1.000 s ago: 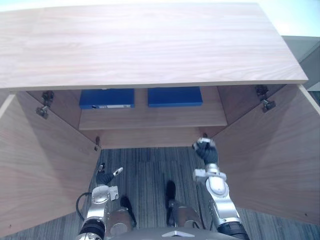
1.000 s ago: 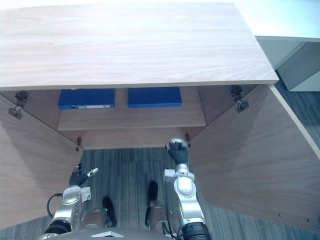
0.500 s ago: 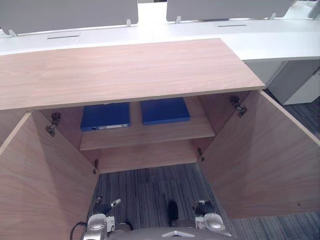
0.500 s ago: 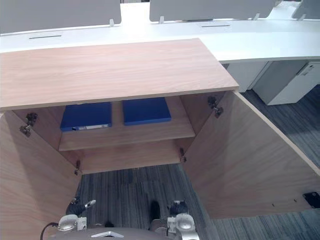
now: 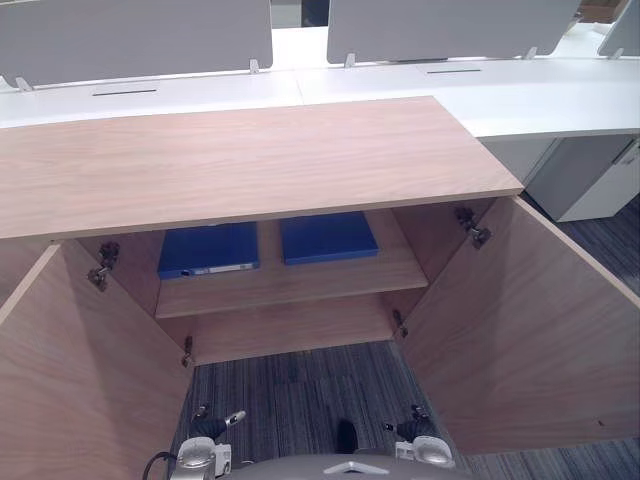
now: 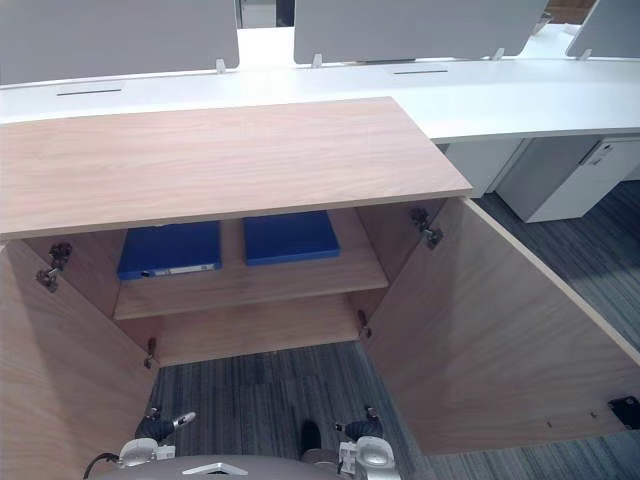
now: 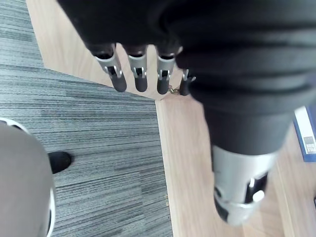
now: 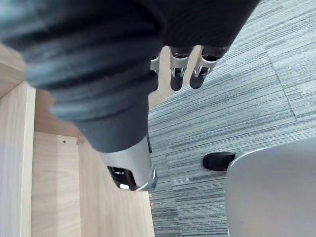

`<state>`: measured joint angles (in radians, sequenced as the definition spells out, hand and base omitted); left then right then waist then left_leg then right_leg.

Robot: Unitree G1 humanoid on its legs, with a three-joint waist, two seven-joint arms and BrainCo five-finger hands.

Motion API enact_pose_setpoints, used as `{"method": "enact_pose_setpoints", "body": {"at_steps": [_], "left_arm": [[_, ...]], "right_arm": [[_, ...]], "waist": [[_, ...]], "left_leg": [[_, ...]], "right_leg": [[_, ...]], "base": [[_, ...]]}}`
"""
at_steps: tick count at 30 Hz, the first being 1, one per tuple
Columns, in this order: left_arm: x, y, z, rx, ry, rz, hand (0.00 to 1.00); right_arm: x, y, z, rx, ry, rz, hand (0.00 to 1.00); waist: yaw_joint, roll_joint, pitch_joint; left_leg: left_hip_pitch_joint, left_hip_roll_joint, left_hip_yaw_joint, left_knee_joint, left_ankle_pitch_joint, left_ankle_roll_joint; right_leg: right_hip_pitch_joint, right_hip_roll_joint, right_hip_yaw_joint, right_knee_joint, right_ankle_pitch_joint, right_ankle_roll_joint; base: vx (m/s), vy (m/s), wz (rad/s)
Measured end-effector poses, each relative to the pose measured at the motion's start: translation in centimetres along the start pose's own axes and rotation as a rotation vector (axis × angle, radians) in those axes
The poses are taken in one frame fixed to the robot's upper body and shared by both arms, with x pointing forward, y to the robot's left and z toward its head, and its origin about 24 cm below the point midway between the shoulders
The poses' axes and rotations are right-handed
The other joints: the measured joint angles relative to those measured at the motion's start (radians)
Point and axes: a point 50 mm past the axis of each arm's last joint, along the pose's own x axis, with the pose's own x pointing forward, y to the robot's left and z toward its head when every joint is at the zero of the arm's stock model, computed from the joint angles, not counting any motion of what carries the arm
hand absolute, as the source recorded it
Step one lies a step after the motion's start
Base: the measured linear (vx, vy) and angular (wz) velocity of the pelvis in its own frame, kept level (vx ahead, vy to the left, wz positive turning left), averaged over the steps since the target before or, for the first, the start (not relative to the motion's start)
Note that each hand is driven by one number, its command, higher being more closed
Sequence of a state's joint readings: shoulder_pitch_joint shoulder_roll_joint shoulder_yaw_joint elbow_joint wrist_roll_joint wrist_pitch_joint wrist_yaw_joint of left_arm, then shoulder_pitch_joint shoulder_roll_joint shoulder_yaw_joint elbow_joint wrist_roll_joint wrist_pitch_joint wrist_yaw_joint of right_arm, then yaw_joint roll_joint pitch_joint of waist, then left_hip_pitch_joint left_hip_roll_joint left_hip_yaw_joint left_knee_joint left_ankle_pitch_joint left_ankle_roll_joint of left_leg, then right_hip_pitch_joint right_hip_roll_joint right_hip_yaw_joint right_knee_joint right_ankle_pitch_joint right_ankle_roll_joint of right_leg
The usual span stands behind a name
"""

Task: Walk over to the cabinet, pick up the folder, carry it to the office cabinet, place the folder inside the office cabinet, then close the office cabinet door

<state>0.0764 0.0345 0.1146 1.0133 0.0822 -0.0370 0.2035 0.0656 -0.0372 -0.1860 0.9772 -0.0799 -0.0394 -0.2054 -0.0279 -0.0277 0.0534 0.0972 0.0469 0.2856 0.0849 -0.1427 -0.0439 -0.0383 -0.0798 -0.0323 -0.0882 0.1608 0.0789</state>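
Two blue folders lie flat side by side on the shelf of the wooden office cabinet [image 5: 240, 160]: the left folder [image 5: 208, 250] with a white spine label, the right folder [image 5: 328, 237] plain. Both cabinet doors stand wide open, the left door [image 5: 70, 380] and the right door [image 5: 520, 330]. My left hand [image 5: 207, 425] hangs low over the carpet in front of the cabinet, its fingers [image 7: 140, 74] straight and empty. My right hand [image 5: 412, 428] hangs low near the right door, its fingers [image 8: 180, 69] straight, holding nothing.
Behind the cabinet runs a long white desk [image 5: 540, 95] with grey partition screens [image 5: 130, 35]. A white pedestal unit [image 5: 590, 180] stands at the right. Grey striped carpet [image 5: 300, 390] lies between the two open doors.
The camera has pulled back and tilted up, so the desk behind now shows. My right arm has dropped from the right door's inner edge to low in front, and its fingers have straightened.
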Motion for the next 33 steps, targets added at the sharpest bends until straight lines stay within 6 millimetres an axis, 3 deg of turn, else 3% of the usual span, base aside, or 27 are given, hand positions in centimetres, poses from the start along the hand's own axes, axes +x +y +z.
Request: {"method": "enact_pose_setpoints", "body": {"at_steps": [8, 12, 18, 20, 29, 33], "left_arm": [[0.3, 0.5, 0.6, 0.013, -0.002, -0.002, 0.00], [0.6, 1.2, 1.3, 0.021, -0.016, 0.014, 0.00], [1.0, 1.4, 3.2, 0.012, -0.068, 0.022, 0.00], [1.0, 1.4, 3.6, 0.012, -0.080, 0.021, 0.00], [1.1, 1.1, 4.0, 0.012, -0.091, -0.005, 0.00], [1.0, 0.9, 4.0, 0.019, -0.101, -0.012, 0.00]], "right_arm": [[0.2, -2.6, -0.2, 0.200, 0.028, -0.126, 0.00], [0.0, -6.2, 0.9, 0.415, -0.038, -0.281, 0.00], [-1.1, -11.9, 5.4, 0.635, -0.273, -0.475, 0.00], [-1.7, -13.7, 7.8, 0.681, -0.375, -0.535, 0.00], [-3.8, -18.1, 16.0, 0.716, -0.679, -0.605, 0.00], [-5.2, -19.9, 20.3, 0.623, -0.819, -0.596, 0.00]], "waist": [[-0.022, 0.005, 0.000], [-0.057, 0.028, -0.004], [-0.098, 0.067, 0.007], [-0.117, 0.083, 0.015], [-0.153, 0.137, 0.052], [-0.163, 0.162, 0.068]], "left_leg": [[0.020, 0.001, 0.116, 0.015, -0.053, 0.008], [0.040, 0.004, 0.182, 0.017, -0.079, 0.008], [0.063, 0.006, 0.237, 0.016, -0.102, 0.006], [0.060, 0.003, 0.248, 0.013, -0.104, 0.004], [0.051, 0.008, 0.306, 0.015, -0.109, -0.003], [0.041, 0.013, 0.311, 0.017, -0.109, -0.004]], "right_leg": [[-0.035, 0.020, 0.106, 0.000, 0.002, 0.006], [-0.052, 0.043, 0.170, 0.004, 0.003, 0.005], [-0.072, 0.067, 0.246, 0.006, 0.009, 0.005], [-0.088, 0.071, 0.267, 0.005, 0.015, 0.005], [-0.130, 0.089, 0.322, -0.001, 0.016, -0.002], [-0.141, 0.095, 0.323, -0.001, 0.016, -0.002]], "base": [[0.00, 0.025, -0.43], [0.01, 0.014, -0.54], [-0.01, -0.012, -0.43], [-0.04, -0.035, -0.35], [-0.05, -0.068, -0.22], [-0.01, -0.079, -0.04]]}}
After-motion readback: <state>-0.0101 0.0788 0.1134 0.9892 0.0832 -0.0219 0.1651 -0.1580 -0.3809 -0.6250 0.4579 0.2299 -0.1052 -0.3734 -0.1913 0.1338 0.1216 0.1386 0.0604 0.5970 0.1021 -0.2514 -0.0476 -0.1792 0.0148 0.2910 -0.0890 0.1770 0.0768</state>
